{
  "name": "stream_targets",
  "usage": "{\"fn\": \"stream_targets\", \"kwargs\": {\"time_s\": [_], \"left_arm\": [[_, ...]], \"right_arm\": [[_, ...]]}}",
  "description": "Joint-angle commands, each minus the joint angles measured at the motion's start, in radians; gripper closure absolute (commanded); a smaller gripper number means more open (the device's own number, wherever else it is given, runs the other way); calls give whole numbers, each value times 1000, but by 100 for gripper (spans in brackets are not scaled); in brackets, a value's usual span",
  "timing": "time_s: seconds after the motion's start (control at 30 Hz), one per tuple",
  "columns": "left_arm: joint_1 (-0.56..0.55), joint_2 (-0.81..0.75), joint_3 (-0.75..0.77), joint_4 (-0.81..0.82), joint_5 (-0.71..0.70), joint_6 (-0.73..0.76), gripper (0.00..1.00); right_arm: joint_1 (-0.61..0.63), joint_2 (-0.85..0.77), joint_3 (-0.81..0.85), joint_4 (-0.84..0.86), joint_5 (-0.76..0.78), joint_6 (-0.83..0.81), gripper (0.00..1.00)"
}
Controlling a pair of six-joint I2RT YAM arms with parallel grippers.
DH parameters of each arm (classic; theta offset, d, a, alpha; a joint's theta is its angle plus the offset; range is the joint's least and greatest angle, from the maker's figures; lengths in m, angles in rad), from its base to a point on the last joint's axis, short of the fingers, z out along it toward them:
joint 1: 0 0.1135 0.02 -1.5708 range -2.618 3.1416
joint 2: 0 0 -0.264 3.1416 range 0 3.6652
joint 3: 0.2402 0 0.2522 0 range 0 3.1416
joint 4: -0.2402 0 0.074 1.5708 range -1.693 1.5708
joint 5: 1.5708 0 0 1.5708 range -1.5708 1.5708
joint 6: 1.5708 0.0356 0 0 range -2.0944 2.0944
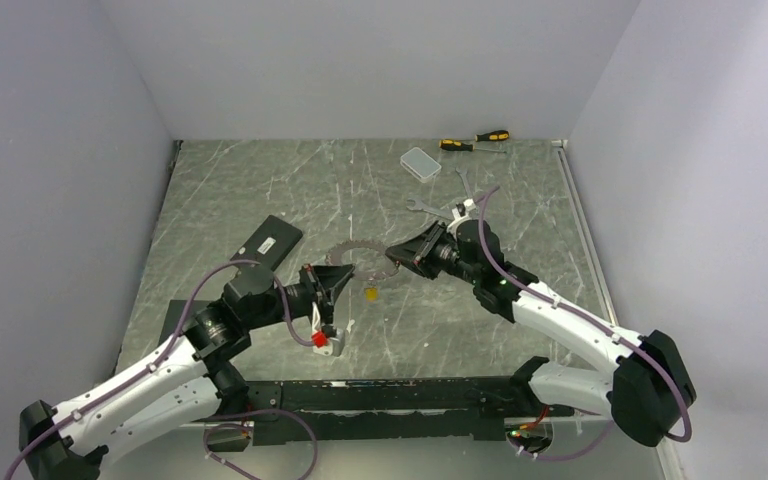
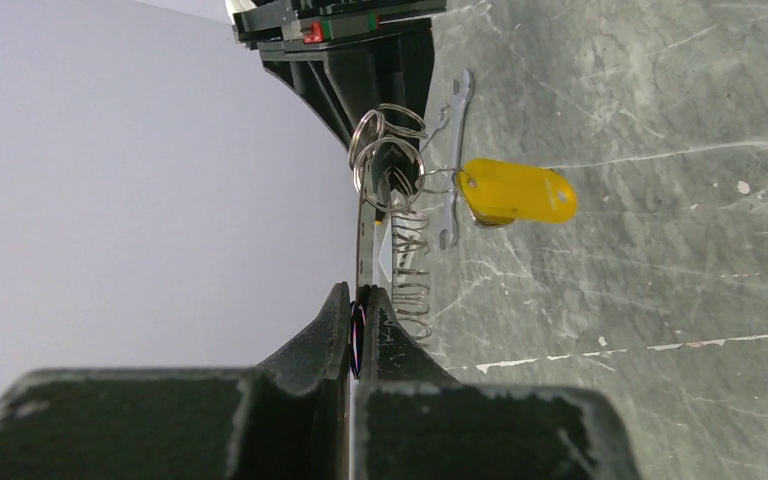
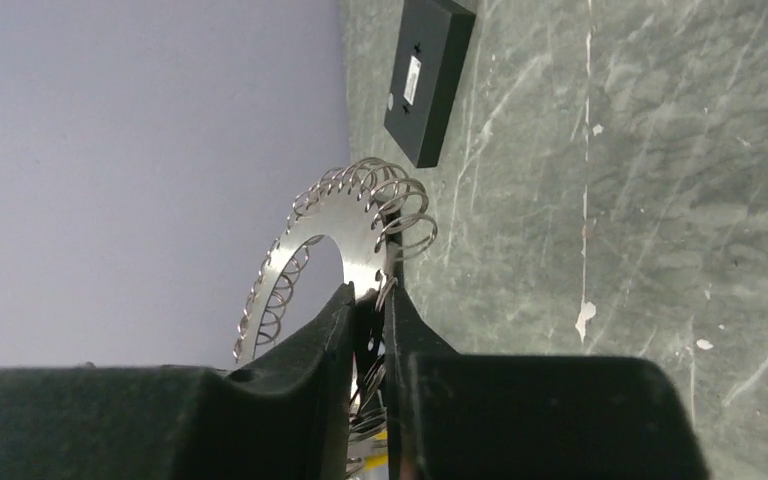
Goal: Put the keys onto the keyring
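From above, the keyring [image 1: 355,245] is held off the surface [image 1: 260,190] between the two arms. The left fingers [image 1: 338,281] grip its 7 o'clock edge and the right fingers [image 1: 405,252] its 3 o'clock edge. The yellow-headed key [image 1: 371,294] sits at 6 o'clock from the ring, between the two sets of fingers and a little nearer the left.

In the left wrist view, the fingers [image 2: 332,325] are pressed together on the ring's rim. The ring is seen edge-on and runs toward 12 o'clock, its wire loops bristling to one side. The key [image 2: 515,192] is at 2 o'clock from the fingers. Its long axis runs 9 to 3, with the small ring end facing the keyring. It hangs from a loop.

In the right wrist view, the fingers [image 3: 332,320] are clamped on the flat band of the ring [image 3: 360,225], which fans toward 11 o'clock. A black box [image 3: 428,80] lies at 12. The key is barely visible here.

With both arms holding the ring, one would probably have to let go to reach the key.
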Motion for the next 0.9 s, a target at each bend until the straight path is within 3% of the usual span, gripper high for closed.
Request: {"fn": "stream_targets", "kwargs": {"time_s": [0.0,0.07,0.1,0.2,0.3,0.43,0.47,0.5,0.6,0.73,0.87], "left_arm": [[-12,-56,-19,51,-7,-6,100],[-13,-72,-24,36,-13,-10,100],[-14,-79,-24,1,-15,-11,94],[-14,-105,-21,-77,-13,-26,63],[-15,-159,-32,-151,0,-70,49],[-14,-219,2,-384,68,-128,36],[-14,-224,14,-446,76,-142,26],[-14,-228,25,-497,81,-157,5],[-14,-254,28,-563,77,-211,1],[-14,-314,9,-530,54,-306,1],[-14,-328,17,-532,24,-365,1]], "right_arm": [[-2,-8,84,20,33,-143,91],[-3,-7,86,36,37,-188,98],[-2,-7,87,39,38,-211,100],[-2,-11,86,59,40,-266,100],[1,-19,75,99,42,-316,100],[33,-41,94,47,103,-398,100],[51,-47,98,32,125,-424,100],[73,-55,98,17,151,-449,100],[164,-101,66,-4,244,-516,100],[268,-173,-82,58,352,-541,100],[305,-166,-261,242,361,-479,100]]}}
